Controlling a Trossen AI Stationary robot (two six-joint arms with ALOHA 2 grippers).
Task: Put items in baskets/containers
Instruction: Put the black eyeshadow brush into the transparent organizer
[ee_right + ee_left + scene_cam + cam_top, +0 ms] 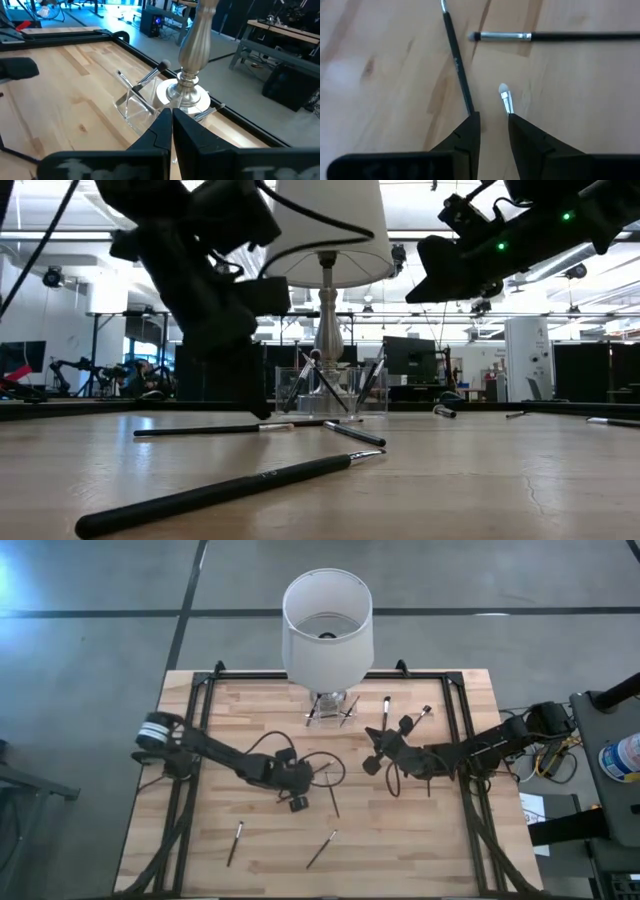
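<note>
The clear holder (330, 710) stands at the lamp's foot with several slim brushes leaning in it; the right wrist view shows the holder (142, 102) too. My left gripper (298, 802) is down at the table mid-left, open by a narrow gap (494, 120). A dark brush (457, 55) runs under one finger, and a pale-tipped brush (505, 97) runs under the other. A third brush (555, 36) lies crosswise beyond them. My right gripper (378, 745) hovers right of the holder, shut (172, 117), with nothing seen in it. My left gripper points down with bare wood in the gap. One brush's handle end (469, 107) and the other brush's ferrule (508, 106) vanish under its fingertips. Whether it touches either, I cannot tell.
The lamp with the white shade (327, 625) stands at the far edge, its silvery stem (192, 50) right behind the holder. Loose brushes lie near the front (235, 843) (320, 850) and right of the holder (386, 707) (423, 717). A black frame (200, 690) borders the table.
</note>
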